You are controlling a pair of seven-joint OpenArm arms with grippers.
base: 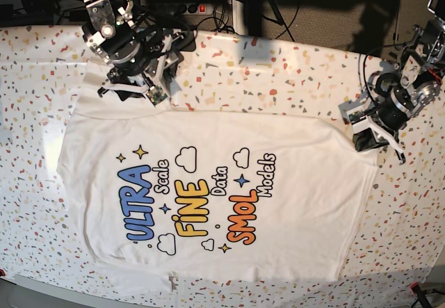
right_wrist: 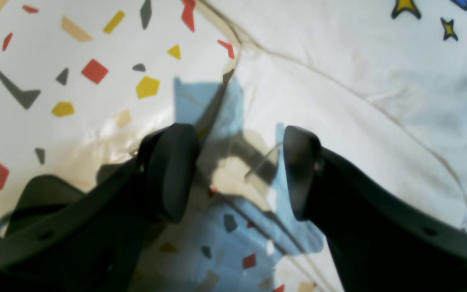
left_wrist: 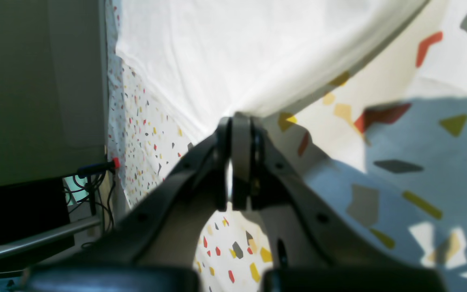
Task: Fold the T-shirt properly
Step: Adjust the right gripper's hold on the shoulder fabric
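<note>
The T-shirt (base: 313,204) lies spread on the tabletop (base: 271,65), printed side up. In the base view, it extends from near the tabletop's left edge to the right-hand part, and its lower side lies close to the bottom edge. The collar side faces left and the hem (base: 358,231) faces right. The print (base: 191,207) reads "ULTRA Scale FINE Data SMOL Models" in blue, yellow, orange and black-outlined white lettering, turned sideways, with clouds and stars around it.

The left pincer (left_wrist: 239,119) is clenched on the T-shirt at the hem corner nearest the tabletop's upper right corner. In the left wrist view, the fabric enters between the fingertips and rises as a soft ridge toward the upper right of that view. The speckled table cover (left_wrist: 379,162) shows beside this ridge, partly in shadow.

The right pincer (right_wrist: 239,170) is released, with its jaws spread apart above the upper sleeve (right_wrist: 339,134), toward the tabletop's upper left corner. A creased portion of the sleeve lies beneath the fingers. Whether either finger touches the fabric cannot be determined. A seam crosses diagonally between the sleeve and the body of the T-shirt.

The lower sleeve (base: 139,280) projects toward the tabletop's bottom edge.
</note>
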